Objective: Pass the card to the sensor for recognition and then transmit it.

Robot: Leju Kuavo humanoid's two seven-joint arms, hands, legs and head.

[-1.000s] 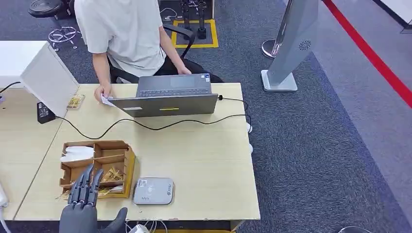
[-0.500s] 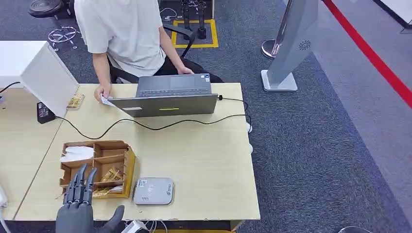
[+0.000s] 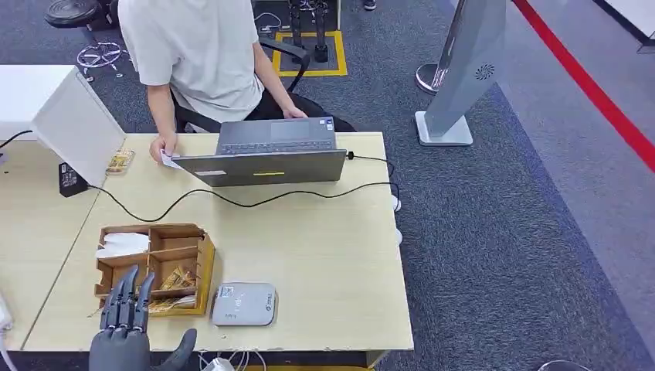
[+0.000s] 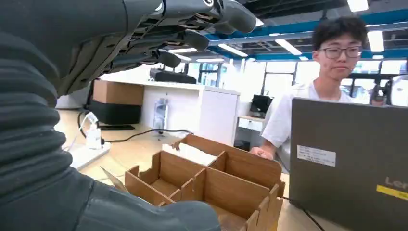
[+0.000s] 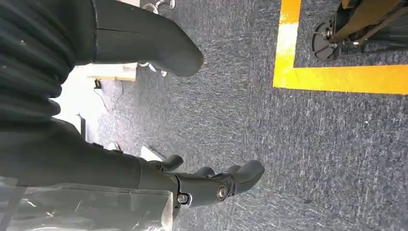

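Left hand (image 3: 123, 328) was still at the table's near edge, over the cardboard organizer (image 3: 158, 267) — fingers spread, holding nothing. Head view: gold cards (image 3: 176, 278) in its near compartments, sensor (image 3: 244, 304) just beside it on the wooden table (image 3: 324, 255); likely pre-grasp, next move needs a pinch. Left wrist view: organizer ahead, laptop (image 4: 349, 159), person behind. Right wrist view: right hand (image 5: 211, 185) empty, open over grey carpet.

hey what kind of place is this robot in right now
Probably an office or reception-style test area: a person works at a laptop on a wooden desk, a card reader lies near the edge, and the floor is grey carpet.
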